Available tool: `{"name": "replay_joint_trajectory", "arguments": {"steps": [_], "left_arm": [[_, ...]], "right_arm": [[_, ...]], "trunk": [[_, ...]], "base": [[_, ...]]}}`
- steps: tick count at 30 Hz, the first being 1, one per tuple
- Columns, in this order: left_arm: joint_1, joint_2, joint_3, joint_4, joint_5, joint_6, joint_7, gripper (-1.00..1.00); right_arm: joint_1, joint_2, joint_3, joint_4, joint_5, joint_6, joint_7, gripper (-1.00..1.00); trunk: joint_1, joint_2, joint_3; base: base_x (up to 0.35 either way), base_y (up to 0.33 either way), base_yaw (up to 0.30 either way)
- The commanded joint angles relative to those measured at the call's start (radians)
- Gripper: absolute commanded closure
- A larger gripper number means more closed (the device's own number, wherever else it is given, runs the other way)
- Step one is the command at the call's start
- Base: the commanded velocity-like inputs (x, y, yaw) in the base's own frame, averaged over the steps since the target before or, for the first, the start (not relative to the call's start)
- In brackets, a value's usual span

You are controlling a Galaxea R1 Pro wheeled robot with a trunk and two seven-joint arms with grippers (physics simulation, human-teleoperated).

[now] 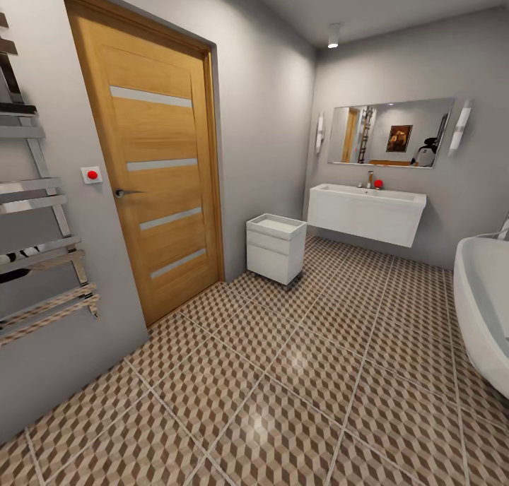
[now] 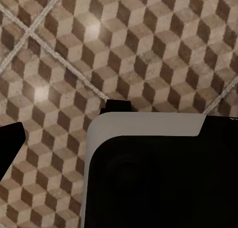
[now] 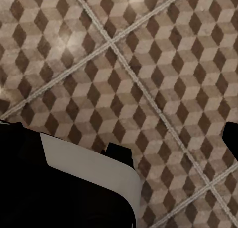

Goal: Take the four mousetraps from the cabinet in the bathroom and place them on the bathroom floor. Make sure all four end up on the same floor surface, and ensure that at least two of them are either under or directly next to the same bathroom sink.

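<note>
floor (image 1: pixel 283 394) bare | sink (image 1: pixel 367 214) far wall | jaws: cannot tell, both | risk: taking white drawer unit (image 1: pixel 276 247) for cabinet, base clipping bathtub (image 1: pixel 484 309)

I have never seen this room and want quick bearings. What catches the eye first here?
The tall orange-brown wooden door with pale glass strips dominates the left wall, a chrome towel rail beside it. Across the cube-patterned bathroom floor, the white wall-hung bathroom sink sits under a wide mirror. A small white drawer unit stands between door and sink.
</note>
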Motion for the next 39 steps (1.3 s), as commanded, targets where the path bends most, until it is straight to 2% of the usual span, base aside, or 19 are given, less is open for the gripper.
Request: {"name": "replay_joint_trajectory", "arguments": {"steps": [1,39], "left_arm": [[-0.002,0.0,0.008,0.004,-0.001,-0.007,-0.003,-1.0],[-0.002,0.0,0.008,0.004,-0.001,-0.007,-0.003,-1.0]], "right_arm": [[-0.001,0.0,-0.004,0.001,0.01,-0.003,0.0,-1.0],[-0.001,0.0,-0.004,0.001,0.011,-0.003,0.0,-1.0]], "trunk": [[0.0,-0.001,-0.001],[0.0,-0.001,-0.001]], "base": [[0.0,0.0,0.0],[0.0,0.0,0.0]]}}
